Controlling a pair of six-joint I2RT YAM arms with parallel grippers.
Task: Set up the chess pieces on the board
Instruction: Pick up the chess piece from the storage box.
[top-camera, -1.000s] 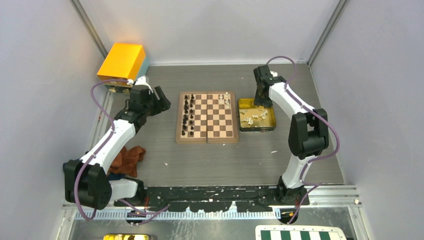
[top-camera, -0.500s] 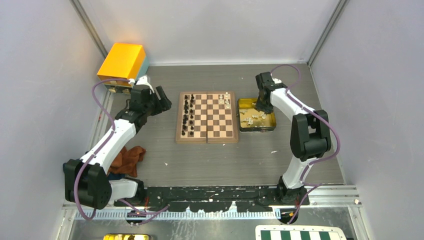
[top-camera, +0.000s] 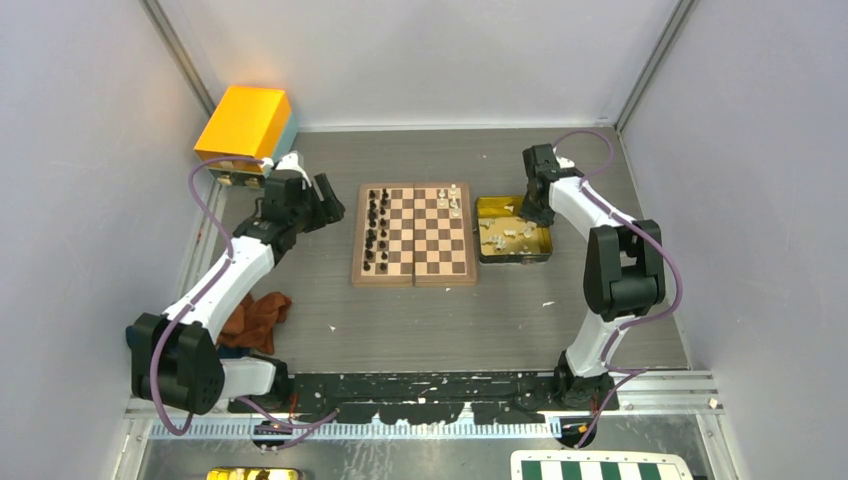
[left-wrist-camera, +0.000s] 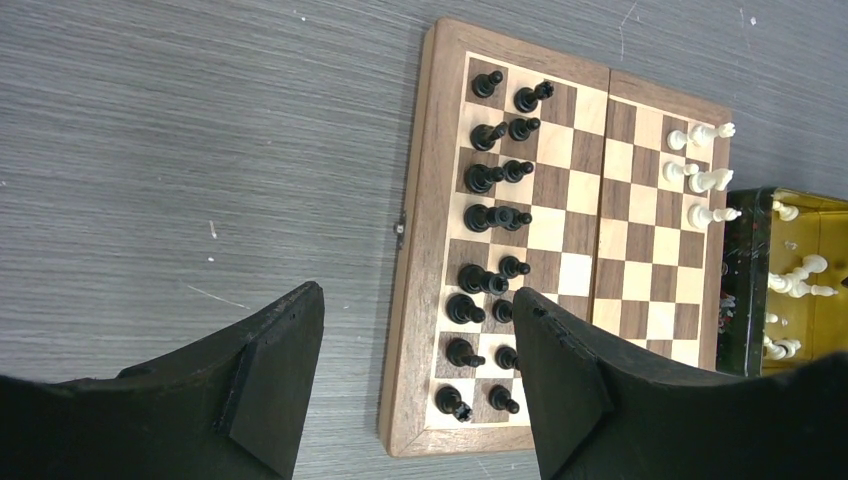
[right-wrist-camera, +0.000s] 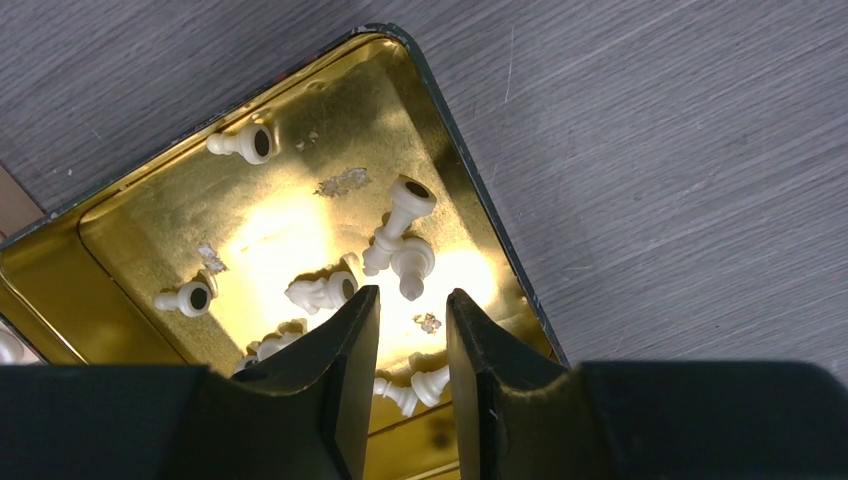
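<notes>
The wooden board (top-camera: 413, 235) lies mid-table. Black pieces (top-camera: 375, 228) stand in two columns along its left side, also in the left wrist view (left-wrist-camera: 495, 215). A few white pieces (top-camera: 452, 198) stand at its far right corner, also in the left wrist view (left-wrist-camera: 700, 170). Several more white pieces (right-wrist-camera: 400, 235) lie loose in a gold tin (right-wrist-camera: 300, 120). My right gripper (right-wrist-camera: 412, 297) hangs over the tin, narrowly open and empty, a white piece just beyond its tips. My left gripper (left-wrist-camera: 417, 300) is wide open and empty over the board's left edge.
The gold tin (top-camera: 540, 245) sits against the board's right side. An orange box (top-camera: 245, 122) stands at the far left corner. A brown cloth (top-camera: 255, 318) lies by the left arm. A green-and-white checkered board (top-camera: 600, 468) lies at the near edge.
My right wrist has shifted a little to the right and its gripper now points down into the tin. The left arm has barely moved.
</notes>
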